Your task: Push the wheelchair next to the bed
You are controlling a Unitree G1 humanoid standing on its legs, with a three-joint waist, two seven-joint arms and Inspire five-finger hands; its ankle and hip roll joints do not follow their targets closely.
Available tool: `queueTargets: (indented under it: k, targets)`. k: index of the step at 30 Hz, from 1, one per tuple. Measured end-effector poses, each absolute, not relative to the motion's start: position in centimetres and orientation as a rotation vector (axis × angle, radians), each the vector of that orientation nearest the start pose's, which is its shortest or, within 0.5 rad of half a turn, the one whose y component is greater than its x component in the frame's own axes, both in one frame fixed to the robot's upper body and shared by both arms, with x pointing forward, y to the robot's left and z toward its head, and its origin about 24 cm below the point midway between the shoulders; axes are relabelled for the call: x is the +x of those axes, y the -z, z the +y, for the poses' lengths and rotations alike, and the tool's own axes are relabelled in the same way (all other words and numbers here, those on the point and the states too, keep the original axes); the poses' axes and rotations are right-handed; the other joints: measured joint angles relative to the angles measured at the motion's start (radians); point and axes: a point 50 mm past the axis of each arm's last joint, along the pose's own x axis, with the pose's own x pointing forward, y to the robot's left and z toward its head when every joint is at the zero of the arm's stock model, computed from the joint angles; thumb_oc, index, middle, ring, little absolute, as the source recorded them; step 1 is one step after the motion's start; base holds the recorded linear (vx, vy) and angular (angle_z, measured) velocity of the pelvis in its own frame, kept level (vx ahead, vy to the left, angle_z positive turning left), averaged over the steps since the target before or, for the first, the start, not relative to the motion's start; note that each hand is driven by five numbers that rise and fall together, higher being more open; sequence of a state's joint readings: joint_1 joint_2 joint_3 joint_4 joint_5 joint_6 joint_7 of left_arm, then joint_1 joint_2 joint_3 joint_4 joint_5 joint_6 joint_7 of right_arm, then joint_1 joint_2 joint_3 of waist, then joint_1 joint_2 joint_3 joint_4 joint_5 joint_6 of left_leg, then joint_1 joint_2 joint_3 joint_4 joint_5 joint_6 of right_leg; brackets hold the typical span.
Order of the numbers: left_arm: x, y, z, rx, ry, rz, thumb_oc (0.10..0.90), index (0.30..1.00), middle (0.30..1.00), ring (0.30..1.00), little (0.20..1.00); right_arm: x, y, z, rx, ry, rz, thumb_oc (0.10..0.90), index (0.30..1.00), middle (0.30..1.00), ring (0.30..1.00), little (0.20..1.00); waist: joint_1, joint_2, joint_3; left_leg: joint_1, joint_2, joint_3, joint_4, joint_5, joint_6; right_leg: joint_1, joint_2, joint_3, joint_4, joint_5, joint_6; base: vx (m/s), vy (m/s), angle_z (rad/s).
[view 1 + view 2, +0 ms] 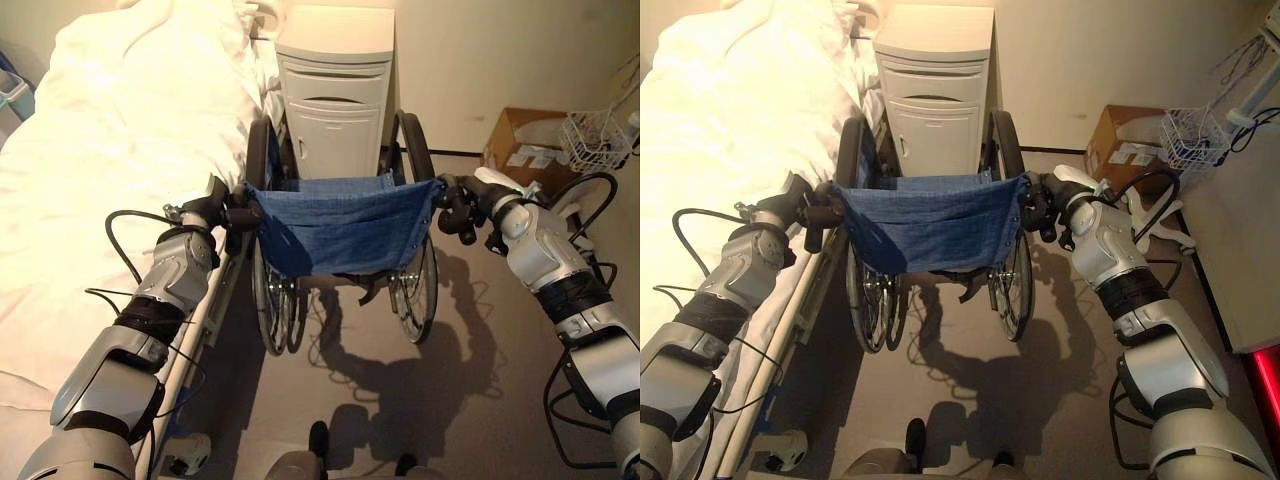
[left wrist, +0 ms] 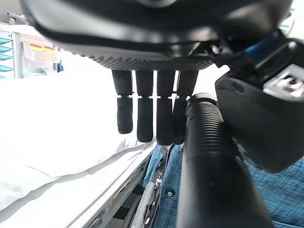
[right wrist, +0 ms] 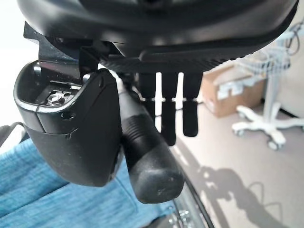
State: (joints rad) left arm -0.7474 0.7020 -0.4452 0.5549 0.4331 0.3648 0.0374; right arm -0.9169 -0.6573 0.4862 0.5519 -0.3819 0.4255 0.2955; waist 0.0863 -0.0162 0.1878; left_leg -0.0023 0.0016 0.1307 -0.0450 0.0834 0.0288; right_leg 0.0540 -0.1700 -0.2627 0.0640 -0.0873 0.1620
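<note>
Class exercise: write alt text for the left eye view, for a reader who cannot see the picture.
A wheelchair with a blue fabric back stands beside a white-sheeted bed, facing a white bedside cabinet. The robot's left hand and right hand are each at one of its push handles. A cardboard box and a wire basket sit to the right.

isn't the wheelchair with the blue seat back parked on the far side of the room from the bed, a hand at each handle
No. In the left eye view the wheelchair stands right beside the bed. Left hand and right hand are at its handles.
</note>
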Motion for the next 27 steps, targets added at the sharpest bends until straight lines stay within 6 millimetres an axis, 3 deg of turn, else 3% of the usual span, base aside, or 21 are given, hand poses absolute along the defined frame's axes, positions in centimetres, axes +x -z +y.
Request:
queueTargets:
  k: [1, 3, 4, 5, 16, 27]
  targets:
    - [36.9, -14.3, 25.5, 1.311, -0.175, 0.182, 0.400, 0.300, 0.300, 0.300, 0.300, 38.8, -17.4, -21.8, -1.215, -0.086, 0.265, 0.400, 0.300, 0.300, 0.300, 0.300, -0.002, 0.000, 0.000, 0.002, 0.000, -0.002, 0.000, 0.000, 0.000, 0.006, 0.002, -0.001, -0.005, 0.001, 0.000, 0.05, -0.037, 0.05]
    - [36.9, -14.2, 25.5, 1.311, -0.174, 0.184, 0.546, 0.519, 0.519, 0.519, 0.519, 38.8, -17.2, -21.8, -1.208, -0.089, 0.266, 0.400, 0.300, 0.300, 0.300, 0.300, -0.005, 0.000, 0.000, 0.007, 0.000, -0.005, -0.001, -0.001, -0.001, 0.013, 0.002, -0.002, -0.008, 0.001, 0.001, 0.05, -0.037, 0.04]
    - [36.8, -14.2, 25.6, 1.311, -0.175, 0.187, 0.800, 0.900, 0.900, 0.900, 0.900, 38.8, -17.1, -21.8, -1.190, -0.091, 0.266, 0.525, 0.488, 0.488, 0.488, 0.488, -0.005, 0.001, 0.000, 0.008, 0.000, -0.006, -0.002, -0.001, -0.001, 0.014, 0.002, -0.003, -0.007, 0.001, 0.001, 0.07, -0.050, 0.00]
    - [36.8, -14.1, 25.6, 1.310, -0.175, 0.188, 0.800, 0.900, 0.900, 0.900, 0.900, 38.8, -17.1, -21.8, -1.184, -0.090, 0.267, 0.800, 0.900, 0.900, 0.900, 0.900, -0.006, 0.001, 0.000, 0.010, 0.000, -0.006, -0.003, -0.001, -0.001, 0.015, 0.002, -0.003, -0.008, 0.001, 0.001, 0.07, -0.045, 0.01]
    - [35.0, -11.9, 26.8, 1.097, -0.193, 0.228, 0.800, 0.900, 0.900, 0.900, 0.900, 38.2, -16.1, -22.4, -1.045, -0.101, 0.338, 0.800, 0.900, 0.900, 0.900, 0.900, -0.010, 0.016, -0.003, 0.055, -0.003, -0.015, -0.025, -0.001, -0.002, 0.064, 0.003, -0.017, -0.030, 0.001, 0.002, 0.06, -0.008, 0.02]
    - [33.8, -9.5, 27.5, 0.673, -0.226, 0.290, 0.800, 0.900, 0.900, 0.900, 0.900, 37.9, -15.9, -23.2, -0.687, -0.027, 0.397, 0.800, 0.900, 0.900, 0.900, 0.900, -0.006, 0.020, -0.005, 0.071, -0.003, -0.015, -0.027, -0.001, -0.002, 0.078, 0.003, -0.017, -0.029, 0.001, 0.002, 0.00, 0.001, 0.00]
